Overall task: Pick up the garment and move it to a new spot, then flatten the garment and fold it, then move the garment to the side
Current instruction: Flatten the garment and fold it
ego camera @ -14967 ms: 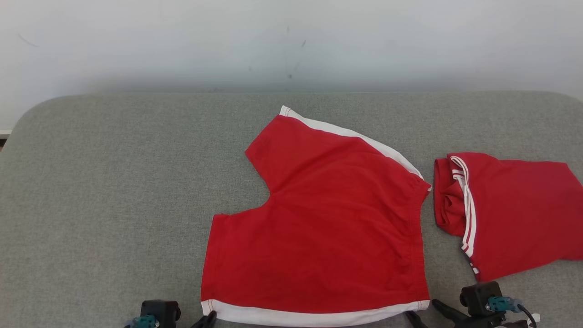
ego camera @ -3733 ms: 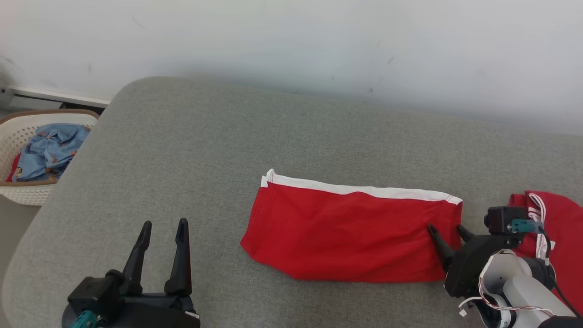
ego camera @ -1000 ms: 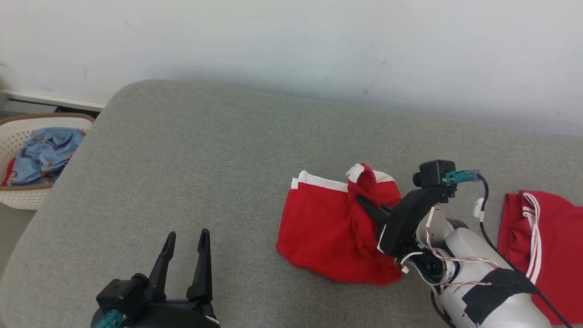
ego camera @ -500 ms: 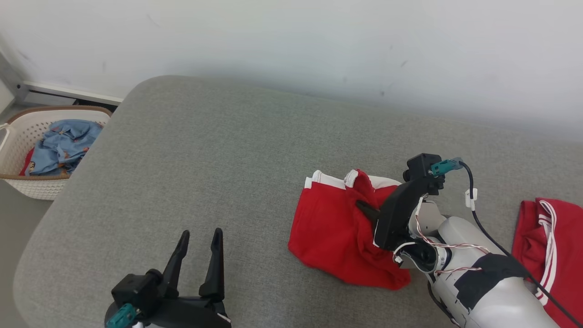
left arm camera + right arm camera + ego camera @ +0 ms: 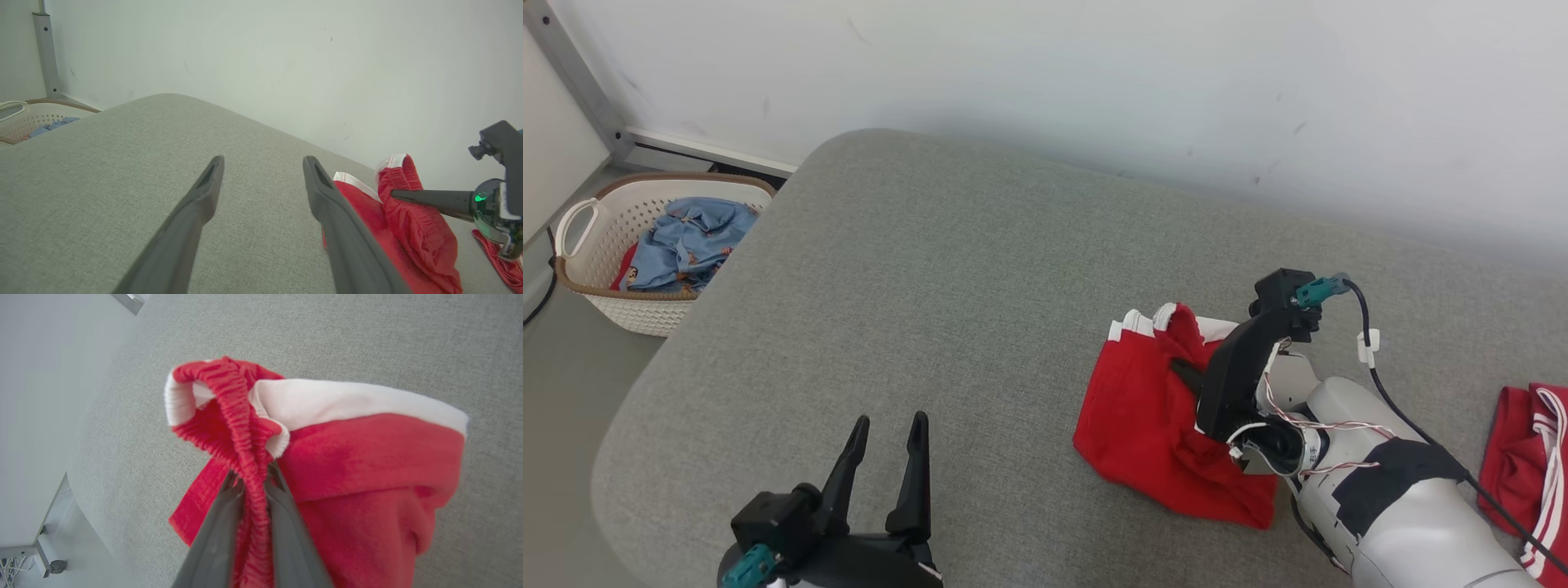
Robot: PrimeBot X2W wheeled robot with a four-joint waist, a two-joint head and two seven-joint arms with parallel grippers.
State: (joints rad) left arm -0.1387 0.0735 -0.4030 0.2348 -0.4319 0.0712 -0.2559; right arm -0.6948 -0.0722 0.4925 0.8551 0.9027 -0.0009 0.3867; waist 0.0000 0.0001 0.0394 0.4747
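The garment (image 5: 1143, 425) is a pair of red shorts with white trim, folded and bunched on the grey cushioned surface (image 5: 931, 286). My right gripper (image 5: 1183, 371) is starting to open on its gathered red waistband and holds that edge up off the surface while the rest trails below. In the right wrist view the gripper (image 5: 253, 477) pinches the ribbed band of the garment (image 5: 359, 457). My left gripper (image 5: 889, 429) stands open and empty to the left, well apart from the cloth. From the left wrist its gripper (image 5: 263, 161) is spread wide, with the garment (image 5: 412, 228) off to the right.
A second red garment with white stripes (image 5: 1523, 457) lies at the right edge. A white laundry basket (image 5: 645, 314) holding blue clothes (image 5: 686, 241) sits on the floor past the surface's left end. A pale wall runs behind.
The head view has swung left, bringing the basket further in. My right gripper is starting to open and has drawn the garment slightly farther from the other red one. The left gripper stays open.
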